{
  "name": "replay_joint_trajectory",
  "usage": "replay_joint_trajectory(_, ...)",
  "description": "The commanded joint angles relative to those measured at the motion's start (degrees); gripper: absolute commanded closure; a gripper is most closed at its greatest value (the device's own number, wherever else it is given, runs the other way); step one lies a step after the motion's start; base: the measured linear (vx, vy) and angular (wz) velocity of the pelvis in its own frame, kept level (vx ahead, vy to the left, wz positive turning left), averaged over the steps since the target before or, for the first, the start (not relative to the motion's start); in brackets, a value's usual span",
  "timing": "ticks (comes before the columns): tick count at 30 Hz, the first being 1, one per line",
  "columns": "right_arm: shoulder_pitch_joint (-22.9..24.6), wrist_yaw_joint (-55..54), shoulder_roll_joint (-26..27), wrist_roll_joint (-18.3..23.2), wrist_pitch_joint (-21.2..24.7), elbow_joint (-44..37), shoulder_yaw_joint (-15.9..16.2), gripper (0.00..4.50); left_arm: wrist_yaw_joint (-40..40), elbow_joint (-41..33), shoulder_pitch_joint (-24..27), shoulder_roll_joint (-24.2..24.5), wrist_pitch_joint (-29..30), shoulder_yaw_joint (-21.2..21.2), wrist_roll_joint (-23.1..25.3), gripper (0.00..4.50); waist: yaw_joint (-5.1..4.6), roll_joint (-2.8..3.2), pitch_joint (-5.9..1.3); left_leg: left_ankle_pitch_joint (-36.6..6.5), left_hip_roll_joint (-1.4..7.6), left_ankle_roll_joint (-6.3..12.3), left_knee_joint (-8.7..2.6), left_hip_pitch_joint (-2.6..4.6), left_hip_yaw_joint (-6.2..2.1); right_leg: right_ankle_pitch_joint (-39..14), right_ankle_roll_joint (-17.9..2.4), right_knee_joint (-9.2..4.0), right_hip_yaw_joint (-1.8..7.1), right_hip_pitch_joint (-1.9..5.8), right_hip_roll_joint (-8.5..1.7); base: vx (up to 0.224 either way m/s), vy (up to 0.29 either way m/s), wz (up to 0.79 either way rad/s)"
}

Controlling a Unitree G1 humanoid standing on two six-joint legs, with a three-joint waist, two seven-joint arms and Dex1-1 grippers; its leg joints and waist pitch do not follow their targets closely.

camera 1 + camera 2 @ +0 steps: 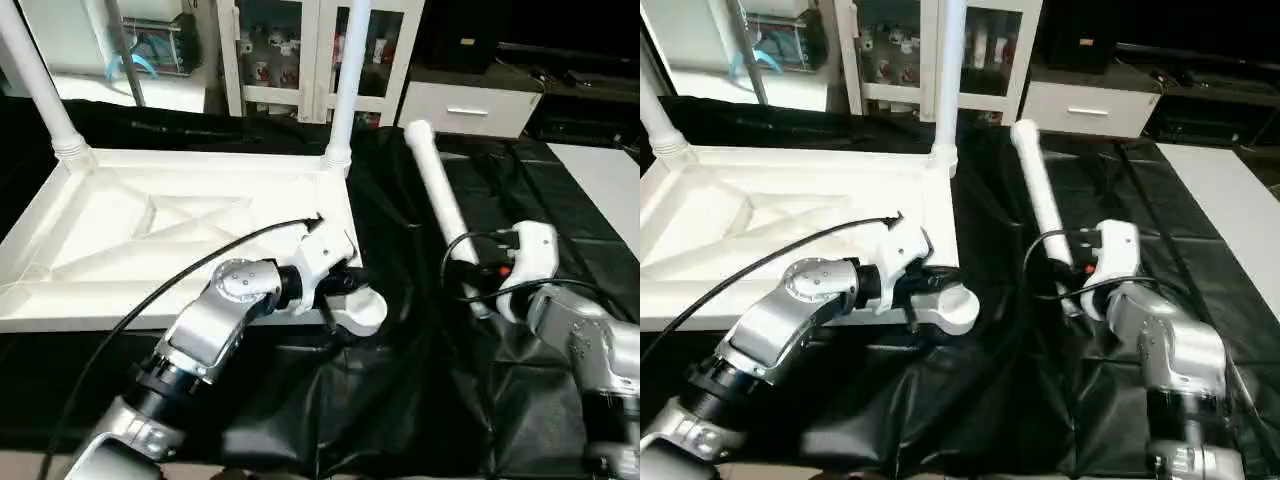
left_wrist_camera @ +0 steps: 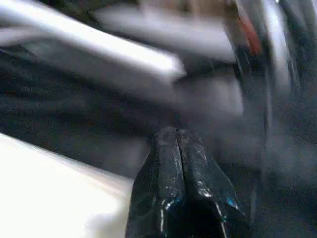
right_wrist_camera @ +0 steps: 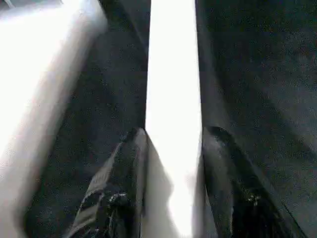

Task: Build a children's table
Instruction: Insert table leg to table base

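Note:
The children's table is in parts. Its white tabletop (image 1: 170, 235) lies underside up on the black cloth, ribs showing. Two white legs stand upright in its far corners, one at the left (image 1: 38, 85) and one at the right (image 1: 347, 85). A third leg (image 1: 438, 195) is to the right of the top. My right gripper (image 3: 173, 136) is shut on this leg, one black finger (image 3: 124, 163) against each side. My left gripper (image 2: 177, 136) is shut and holds nothing. It sits beside the near right corner socket (image 1: 366, 312) of the tabletop.
A black cloth (image 1: 400, 400) covers the work table, wrinkled between my arms. Behind it stand a white glass-door cabinet (image 1: 290, 50) and a white drawer unit (image 1: 465, 105). A pale surface (image 1: 610, 180) borders the cloth at the far right. A black cable (image 1: 150, 290) runs along my left forearm.

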Motion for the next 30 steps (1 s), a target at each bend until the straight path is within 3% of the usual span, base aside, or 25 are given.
replay_joint_trajectory(1,0.87,0.97,0.91,2.36,-6.21,-4.67,-1.33,3.2,4.78,1.25,-2.45,-2.92,2.68,6.21,-6.73,4.5,-0.06,-0.16,-3.8,-18.98,2.85,-1.39,-4.3,1.3,-1.79,-23.85,-8.33,-5.61,2.13,2.15,-3.3,0.0,0.0,0.0)
replay_joint_trajectory(3,1.85,1.37,2.56,3.19,-8.71,-5.48,-2.11,3.2,5.41,1.47,-3.66,-4.16,4.21,9.02,-10.33,4.17,-0.05,0.14,-3.59,-19.93,2.71,-1.35,-4.36,1.44,-1.84,-24.55,-7.79,-5.82,2.03,1.88,-3.11,0.0,0.0,0.0)
replay_joint_trajectory(5,2.46,1.79,3.27,3.5,-9.89,-5.97,-2.2,3.2,5.64,1.52,-4.35,-4.59,4.78,9.96,-11.63,4.09,-0.21,0.06,-3.47,-21.04,2.54,-1.22,-4.41,1.57,-1.82,-26.51,-5.93,-6.26,1.97,1.65,-2.88,0.0,0.0,0.0)
replay_joint_trajectory(7,3.55,2.68,4.21,3.66,-10.66,-7.84,-1.77,3.2,5.63,1.89,-5.52,-5.22,5.73,11.15,-13.58,3.97,-0.3,0.2,-3.43,-20.64,2.47,-1.05,-4.54,1.31,-1.89,-26.81,-5.11,-6.3,1.96,1.8,-2.8,0.0,0.0,0.0)
replay_joint_trajectory(10,4.61,4.11,5.21,3.63,-11.36,-11.48,0.27,3.2,6.0,1.68,-7.26,-7.98,8.82,13.55,-17.65,3.76,-0.17,0.19,-3.64,-18.91,2.68,-0.91,-4.67,1.08,-1.96,-23.46,-6.14,-5.95,2.02,2.06,-2.95,0.0,0.0,0.0)
replay_joint_trajectory(19,5.34,9.52,4.71,2.62,-14.23,-16.58,8.38,3.2,8.22,5.91,-9.49,-10.3,11.87,11.22,-15.97,2.98,0.17,0.39,-3.9,-13.29,2.81,0.62,-4.69,0.79,-1.74,-13.76,-8.52,-5.12,2.34,2.92,-2.94,0.0,0.0,0.0)
replay_joint_trajectory(23,5.49,10.6,4.71,2.47,-14.31,-17.85,9.39,3.2,10.36,7.53,-10.02,-10.87,11.39,12.97,-15.56,2.81,0.26,0.28,-3.81,-13.67,2.91,0.64,-4.72,0.96,-1.71,-14.4,-9.2,-5.22,2.34,2.91,-3.02,0.0,0.0,0.0)
replay_joint_trajectory(24,5.54,10.73,4.64,2.42,-14.31,-17.99,9.61,3.2,10.34,7.52,-10.06,-10.98,11.39,13.2,-15.77,2.58,0.29,0.32,-3.79,-13.77,2.89,0.67,-4.7,0.96,-1.69,-14.53,-9.32,-5.25,2.35,2.9,-3.05,0.0,0.0,0.0)
replay_joint_trajectory(27,5.99,11.74,3.75,1.9,-14.65,-18.61,11.52,3.2,9.56,6.72,-10.24,-11.9,11.94,14.44,-18.04,2.54,0.36,0.32,-3.74,-14.2,2.91,0.68,-4.73,0.94,-1.71,-14.92,-9.26,-5.31,2.35,2.96,-3.08,0.0,0.0,0.0)
replay_joint_trajectory(30,6.13,11.92,3.33,1.39,-15.11,-18.36,12.51,3.2,8.36,5.49,-9.88,-12.66,12.79,14.57,-20.21,2.12,0.35,0.23,-3.59,-15.3,2.9,0.33,-4.76,0.99,-1.7,-17.01,-8.76,-5.48,2.39,2.79,-3.15,0.0,0.0,0.0)
